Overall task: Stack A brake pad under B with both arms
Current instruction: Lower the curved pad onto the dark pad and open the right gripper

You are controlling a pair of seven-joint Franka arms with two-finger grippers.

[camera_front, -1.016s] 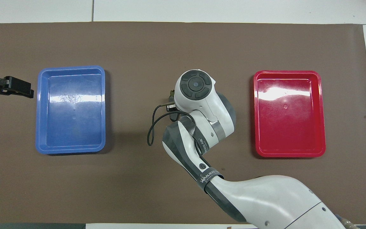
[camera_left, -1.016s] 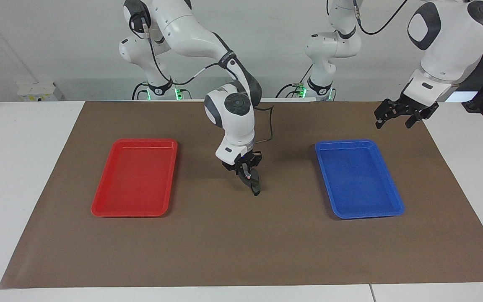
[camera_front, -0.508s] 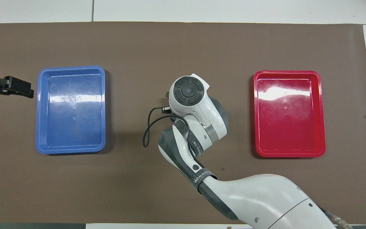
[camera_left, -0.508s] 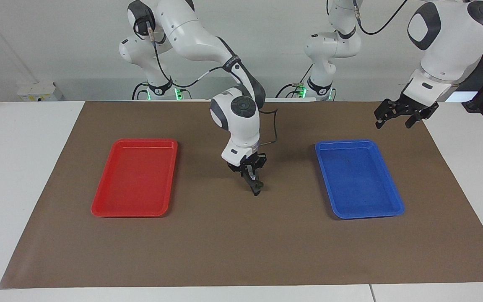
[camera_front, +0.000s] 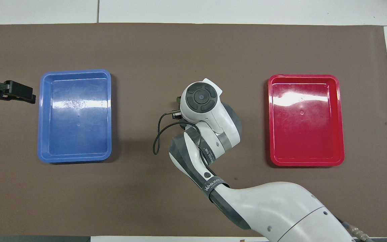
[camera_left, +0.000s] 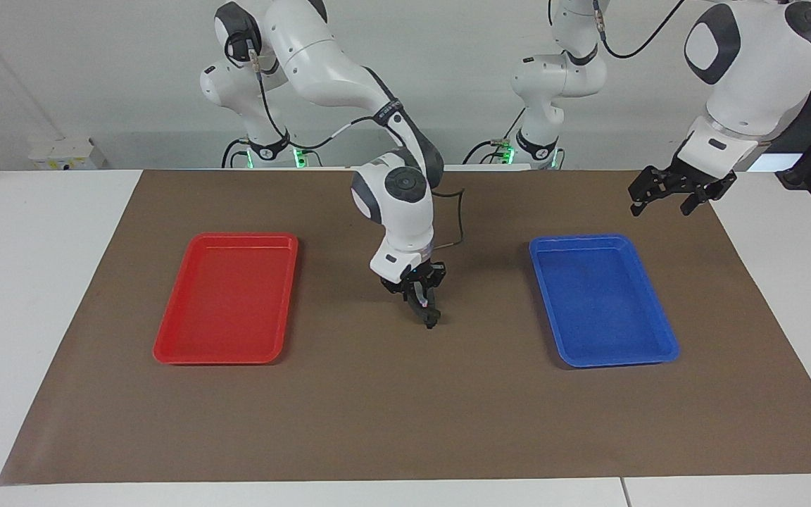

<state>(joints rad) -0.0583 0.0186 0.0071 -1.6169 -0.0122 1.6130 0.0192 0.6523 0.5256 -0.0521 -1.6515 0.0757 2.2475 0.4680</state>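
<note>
Over the middle of the brown mat, between the two trays, my right gripper points down and is shut on a thin dark brake part. The part's lower end is at the mat. Whether it is the A brake pad or B I cannot tell, and no other part shows. In the overhead view the right wrist hides the gripper and the part. My left gripper hangs open and holds nothing, above the mat's edge beside the blue tray, where the left arm waits.
The blue tray lies toward the left arm's end and the red tray toward the right arm's end, nothing showing in either. A black cable loops off the right wrist. White table surrounds the mat.
The right wrist has shifted slightly and turned more upright over the mat's middle, while the dark part's lower end stays at the same spot. The left arm has not moved.
</note>
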